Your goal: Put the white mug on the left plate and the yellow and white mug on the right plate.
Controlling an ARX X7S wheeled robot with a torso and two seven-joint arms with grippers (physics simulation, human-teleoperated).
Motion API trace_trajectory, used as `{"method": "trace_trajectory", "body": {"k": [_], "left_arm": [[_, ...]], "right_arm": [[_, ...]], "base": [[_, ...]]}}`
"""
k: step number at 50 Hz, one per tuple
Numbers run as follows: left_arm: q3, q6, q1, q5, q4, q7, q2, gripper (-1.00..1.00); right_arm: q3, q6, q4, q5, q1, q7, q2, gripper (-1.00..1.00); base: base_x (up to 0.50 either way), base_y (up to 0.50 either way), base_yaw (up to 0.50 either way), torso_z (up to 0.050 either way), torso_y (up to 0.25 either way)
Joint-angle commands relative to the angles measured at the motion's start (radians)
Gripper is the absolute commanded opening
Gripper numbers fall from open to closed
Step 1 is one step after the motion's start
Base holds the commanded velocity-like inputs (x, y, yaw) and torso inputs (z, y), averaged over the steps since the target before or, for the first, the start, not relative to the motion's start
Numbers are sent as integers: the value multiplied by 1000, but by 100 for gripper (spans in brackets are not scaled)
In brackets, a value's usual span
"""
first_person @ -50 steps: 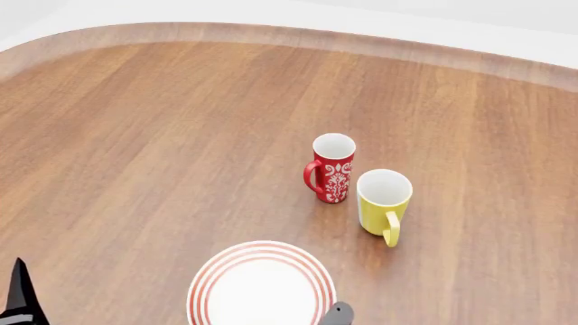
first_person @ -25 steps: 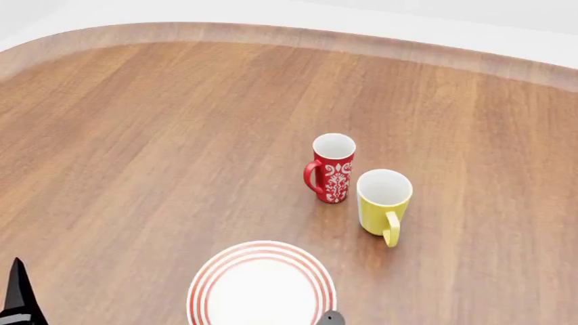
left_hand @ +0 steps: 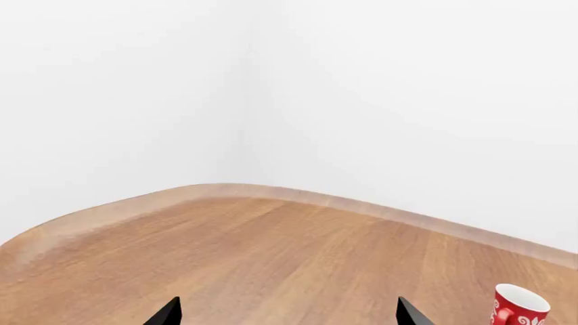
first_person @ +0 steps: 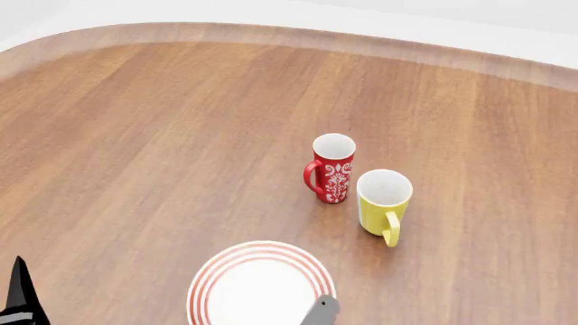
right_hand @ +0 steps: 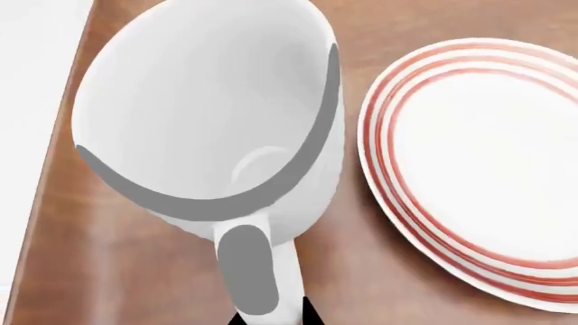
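Observation:
The white mug fills the right wrist view, tilted, with my right gripper shut on its handle. In the head view only a grey bit of my right gripper pokes up at the bottom edge, just right of a red-ringed plate. That plate lies bare beside the mug. I cannot tell whether it is the left plate or the right plate; the other is out of view. The yellow and white mug stands upright farther back. My left gripper is open over bare wood, one of its fingertips showing low left.
A red mug with a white pattern stands just left of the yellow one, nearly touching it; its rim also shows in the left wrist view. The wooden table has a curved raised far edge.
The grey part of my right gripper has come further into the head view's bottom edge and shifted left toward the plate. The left gripper and the other mugs have not moved.

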Motion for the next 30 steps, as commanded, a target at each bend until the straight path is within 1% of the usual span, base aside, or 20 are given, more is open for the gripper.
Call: {"method": "trace_trajectory", "body": {"k": [1, 10, 16, 19, 30], "left_arm": [[-37, 23, -15, 3, -33, 21, 22, 100], [-37, 27, -18, 0, -36, 19, 21, 100], [-34, 30, -20, -1, -40, 19, 20, 100], [-34, 31, -19, -3, -38, 18, 18, 100], [-38, 42, -10, -10, -31, 20, 13, 100]], "right_arm": [[32, 2, -95, -69, 15, 22, 7, -100], [149, -18, -112, -37, 20, 127, 8, -100], [205, -38, -66, -16, 14, 167, -7, -100], [246, -46, -21, 5, 21, 187, -24, -100], [306, -60, 168, 32, 81, 200, -98, -100]], "base": [[0, 0, 0, 0, 0], [0, 0, 0, 0, 0], [0, 0, 0, 0, 0], [0, 0, 0, 0, 0], [0, 0, 0, 0, 0]]}}
